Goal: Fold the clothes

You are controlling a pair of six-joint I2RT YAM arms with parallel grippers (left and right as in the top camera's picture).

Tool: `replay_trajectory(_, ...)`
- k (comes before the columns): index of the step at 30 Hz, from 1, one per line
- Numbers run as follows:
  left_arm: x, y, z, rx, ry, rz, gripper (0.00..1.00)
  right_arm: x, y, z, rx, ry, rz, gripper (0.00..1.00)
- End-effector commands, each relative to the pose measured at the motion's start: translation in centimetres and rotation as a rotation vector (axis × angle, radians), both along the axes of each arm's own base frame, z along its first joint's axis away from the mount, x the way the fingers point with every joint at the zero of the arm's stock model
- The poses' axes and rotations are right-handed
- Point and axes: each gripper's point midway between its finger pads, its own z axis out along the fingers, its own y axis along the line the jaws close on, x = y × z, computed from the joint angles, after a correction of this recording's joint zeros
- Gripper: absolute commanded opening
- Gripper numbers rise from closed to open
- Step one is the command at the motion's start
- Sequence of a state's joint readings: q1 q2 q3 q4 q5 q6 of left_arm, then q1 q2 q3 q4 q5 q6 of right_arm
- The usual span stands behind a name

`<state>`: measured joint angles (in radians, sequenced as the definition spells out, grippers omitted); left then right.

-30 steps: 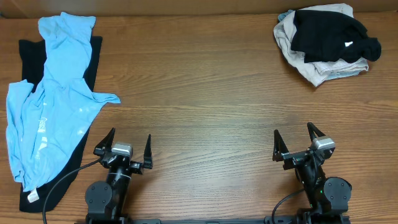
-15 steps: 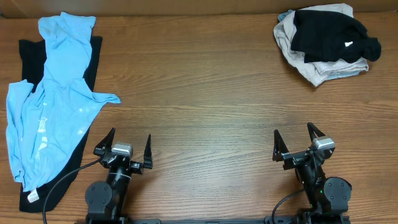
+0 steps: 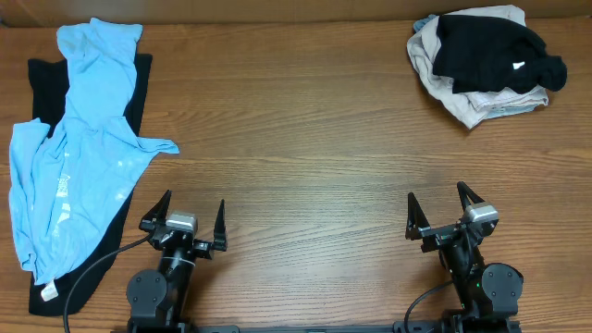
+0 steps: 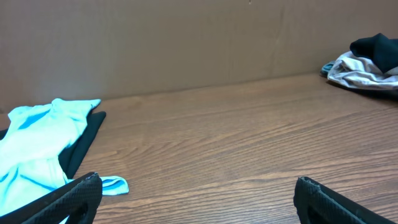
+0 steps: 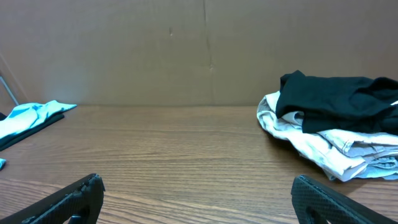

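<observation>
A light blue T-shirt (image 3: pixel 79 148) lies crumpled at the table's far left, spread over a long black garment (image 3: pixel 139 88). The left wrist view shows the T-shirt (image 4: pixel 34 152) at its left edge. In the back right corner a black garment with a small white logo (image 3: pixel 495 51) sits heaped on pale cloth (image 3: pixel 467 102); the right wrist view has that black garment (image 5: pixel 339 102) at its right. My left gripper (image 3: pixel 193 211) stands open near the front edge, right of the T-shirt, holding nothing. My right gripper (image 3: pixel 437 198) is open and empty at the front right.
A brown cardboard wall (image 5: pixel 186 50) backs the wooden table (image 3: pixel 305 139). A black cable (image 3: pixel 92 268) runs from the left gripper across the front left.
</observation>
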<state>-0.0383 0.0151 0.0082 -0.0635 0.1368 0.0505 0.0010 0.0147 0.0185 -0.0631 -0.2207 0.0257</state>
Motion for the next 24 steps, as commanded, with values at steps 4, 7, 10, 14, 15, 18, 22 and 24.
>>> replay_trajectory(4,0.1,0.4,-0.1,-0.012,0.004,0.022,1.0,0.0,0.0,1.0,0.001,-0.051,-0.005,1.0)
replay_trajectory(7,0.1,0.3,-0.1,-0.012,0.005,0.018,1.0,0.0,0.0,1.4,0.001,-0.071,-0.005,1.0)
replay_trajectory(10,0.1,0.2,0.2,-0.014,-0.008,0.012,1.0,-0.1,-0.1,2.1,0.001,-0.097,-0.005,1.0)
replay_trajectory(14,0.1,0.2,1.7,-0.016,-0.065,0.012,1.0,-0.4,-0.1,4.1,0.003,-0.181,-0.005,1.0)
replay_trajectory(15,0.0,0.2,2.3,-0.016,-0.084,0.011,1.0,-0.5,-0.1,4.9,0.003,-0.212,-0.005,1.0)
replay_trajectory(18,-0.2,0.4,4.2,-0.017,-0.125,0.021,0.99,-1.0,-0.1,6.6,0.004,-0.252,-0.005,1.0)
replay_trajectory(22,-0.7,1.0,7.1,-0.015,-0.176,0.054,1.0,-1.6,-0.1,9.0,0.004,-0.299,-0.005,1.0)
replay_trajectory(24,-1.1,1.5,8.8,-0.01,-0.196,0.083,1.0,-2.0,-0.1,10.5,0.004,-0.324,-0.004,1.0)
